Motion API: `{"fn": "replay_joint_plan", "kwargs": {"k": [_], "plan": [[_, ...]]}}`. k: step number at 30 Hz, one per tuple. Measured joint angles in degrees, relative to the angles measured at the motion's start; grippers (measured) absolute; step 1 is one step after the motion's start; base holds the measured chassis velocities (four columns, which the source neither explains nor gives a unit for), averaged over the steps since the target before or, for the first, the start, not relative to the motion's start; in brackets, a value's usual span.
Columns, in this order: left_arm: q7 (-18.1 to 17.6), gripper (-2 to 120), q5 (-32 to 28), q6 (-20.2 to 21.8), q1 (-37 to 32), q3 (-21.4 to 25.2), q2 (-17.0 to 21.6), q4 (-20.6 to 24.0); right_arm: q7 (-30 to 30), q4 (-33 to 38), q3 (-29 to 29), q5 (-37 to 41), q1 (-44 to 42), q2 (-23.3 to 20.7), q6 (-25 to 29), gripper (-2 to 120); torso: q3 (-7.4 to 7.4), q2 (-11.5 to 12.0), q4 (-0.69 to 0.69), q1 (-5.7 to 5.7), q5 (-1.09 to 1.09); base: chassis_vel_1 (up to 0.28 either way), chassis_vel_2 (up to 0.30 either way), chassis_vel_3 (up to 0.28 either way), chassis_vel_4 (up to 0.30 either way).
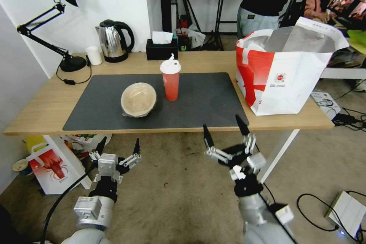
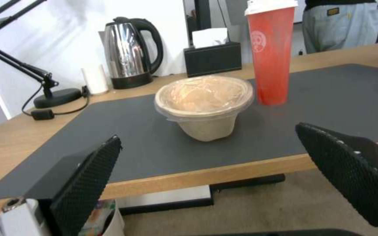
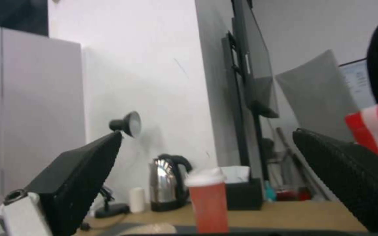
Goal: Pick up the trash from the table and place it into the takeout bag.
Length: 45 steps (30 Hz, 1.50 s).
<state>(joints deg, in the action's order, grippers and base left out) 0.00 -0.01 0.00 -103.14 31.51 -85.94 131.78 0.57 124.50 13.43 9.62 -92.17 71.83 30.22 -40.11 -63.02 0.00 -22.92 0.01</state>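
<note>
Bench [image 1: 45, 110]: a long light-wood top on white legs, carrying a dark grey mat [image 1: 198, 103] that serves here as the landmark. Takeout bag [image 1: 289, 84]: a boxy white bag with a red side panel and a small round red logo, standing open on the bench just beside the mat's right end, its silver lining visible at the mouth. Beige bowl [image 1: 138, 99]: resting on the mat left of centre, covered with clear film as seen from the left wrist [image 2: 204, 105]. Red cup [image 1: 170, 80]: translucent, with a white lid, upright on the mat just to the right of the bowl and a little farther back; the two stand close, apart. Steel kettle [image 1: 112, 42], black tissue box [image 1: 161, 48] and desk lamp [image 1: 61, 26]: along the bench behind the mat.

Left gripper [image 1: 118, 148]: a little above table height and in front of the mat's near edge, fingers [image 2: 88, 177] spread wide and holding nothing; the bowl lies beyond them, centred between the two tips in the wrist view. Right gripper [image 1: 225, 131]: near the mat's front right corner, fingers [image 3: 75, 183] likewise parted and empty; the cup [image 3: 208, 203] appears between them, well beyond the tips.
</note>
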Motion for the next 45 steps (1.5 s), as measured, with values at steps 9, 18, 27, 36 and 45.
{"fn": "replay_joint_plan", "kwargs": {"k": [9,18,27,36,45], "plan": [[0.0,100,0.0,0.0,0.0,0.0,0.0,0.0,-1.5,2.6,-1.8,21.3,16.3,-11.5,-11.1,100,0.0,0.0,0.0,-0.01,-0.01,0.0,0.0,0.0,0.0],[0.0,100,0.0,0.0,0.0,0.0,0.0,0.0,-1.5,-2.9,-6.9,29.2,28.0,-17.9,-17.2,100,-0.01,0.0,-0.01,-0.01,0.0,0.0,0.0,0.0,0.0],[0.0,100,0.0,0.0,0.0,0.0,0.0,0.0,0.7,-7.1,-15.5,35.1,40.2,-22.4,-23.3,100,-0.01,0.0,0.0,-0.01,-0.01,0.0,0.0,0.0,0.0],[0.0,100,0.0,0.0,0.0,0.0,0.0,0.0,3.4,-11.5,-21.9,40.9,49.0,-22.6,-29.6,100,0.0,0.0,0.0,0.0,-0.01,0.0,0.0,0.0,0.0],[0.0,100,0.0,0.0,0.0,0.0,0.0,0.0,3.2,-13.3,-24.8,42.6,52.4,-23.2,-31.1,100,0.0,0.0,0.0,0.0,0.0,0.0,0.0,0.0,0.0]]}}
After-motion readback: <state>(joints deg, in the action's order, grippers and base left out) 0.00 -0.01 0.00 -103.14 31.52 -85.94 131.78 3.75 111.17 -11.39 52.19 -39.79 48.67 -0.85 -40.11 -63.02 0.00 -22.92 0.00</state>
